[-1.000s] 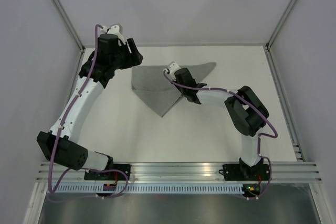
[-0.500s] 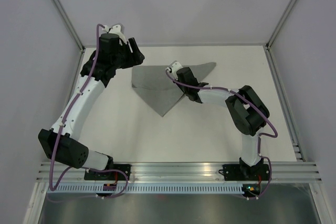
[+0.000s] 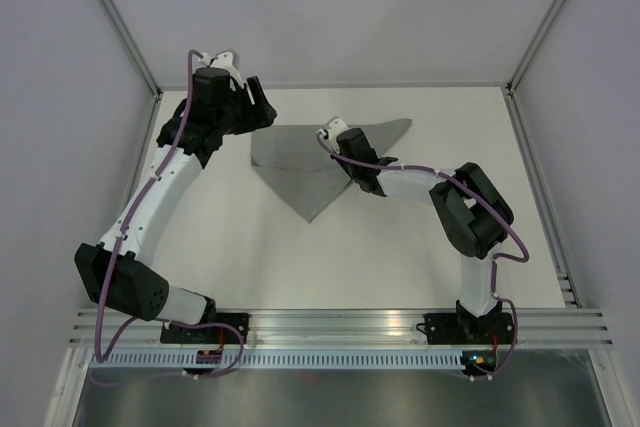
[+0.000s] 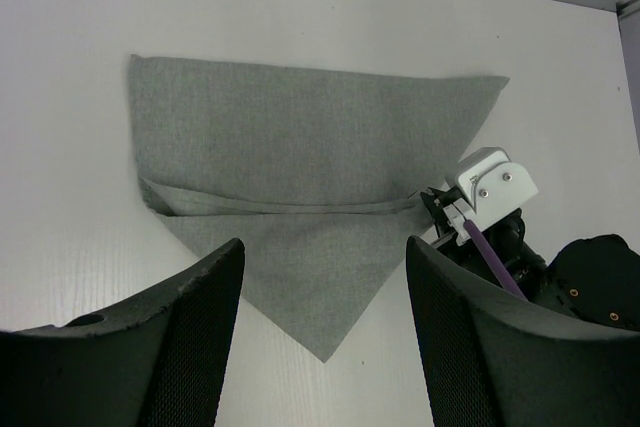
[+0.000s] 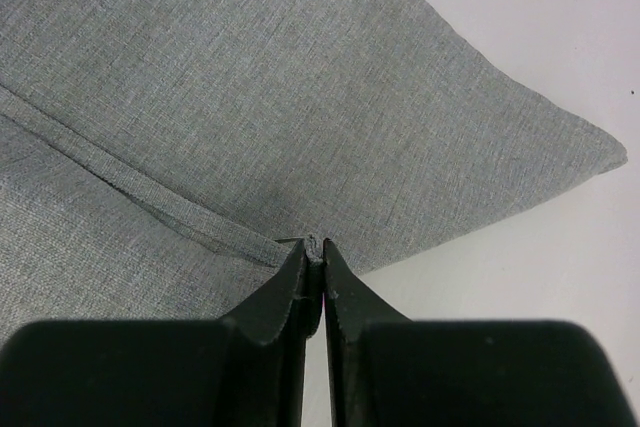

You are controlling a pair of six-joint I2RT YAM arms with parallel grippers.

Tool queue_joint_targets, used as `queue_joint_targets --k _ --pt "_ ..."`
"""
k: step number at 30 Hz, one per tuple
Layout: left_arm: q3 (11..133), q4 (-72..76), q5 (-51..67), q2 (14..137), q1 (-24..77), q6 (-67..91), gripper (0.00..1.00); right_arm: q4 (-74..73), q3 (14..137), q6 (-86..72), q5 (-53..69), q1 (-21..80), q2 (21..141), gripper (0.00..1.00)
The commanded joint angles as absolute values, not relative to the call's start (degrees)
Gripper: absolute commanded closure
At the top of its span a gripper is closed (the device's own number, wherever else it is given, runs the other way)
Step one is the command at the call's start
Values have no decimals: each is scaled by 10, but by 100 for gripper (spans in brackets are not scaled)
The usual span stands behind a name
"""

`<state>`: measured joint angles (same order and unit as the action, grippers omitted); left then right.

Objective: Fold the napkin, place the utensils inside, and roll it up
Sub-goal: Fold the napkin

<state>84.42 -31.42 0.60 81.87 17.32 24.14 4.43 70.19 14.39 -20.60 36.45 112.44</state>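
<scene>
Top external view: over the far-left corner of the tabletop (image 3: 225, 247) the left gripper (image 3: 262, 113) hovers with its jaws spread wide, holding nothing, just beside the napkin's left corner. The napkin (image 3: 295, 162) lies at the far middle of the table, already folded into a four-sided shape with its long edge toward the far side and its tip pointing to the near edge. On its right slanted edge the right gripper (image 5: 313, 247) is pinched tight on the end of a raised crease. No utensils are in sight, so by my judgement only the folding is under way; placing the cutlery and rolling remain.
</scene>
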Motion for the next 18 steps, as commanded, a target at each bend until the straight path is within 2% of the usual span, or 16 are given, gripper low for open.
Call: queue_joint_targets --k 1,4,5,7,8,11,14,18 --pt "839 -297 26 818 172 236 30 26 723 134 -214 358 1129 86" --pt "838 -294 28 820 172 236 30 22 729 130 -213 356 1128 76" --pt "837 -294 27 820 172 236 30 19 731 130 -210 353 1128 69" --pt "835 -293 30 820 173 236 29 17 737 129 -211 351 1127 61" --pt "834 -291 30 821 173 236 30 17 738 129 -213 349 1124 53" --pt "832 -289 31 821 172 236 30 8 754 123 -208 339 1122 43" --pt "831 -289 33 822 173 236 30 -33 788 100 -190 317 1127 39" --pt "832 -287 33 823 172 236 30 -102 884 40 -128 252 1150 39"
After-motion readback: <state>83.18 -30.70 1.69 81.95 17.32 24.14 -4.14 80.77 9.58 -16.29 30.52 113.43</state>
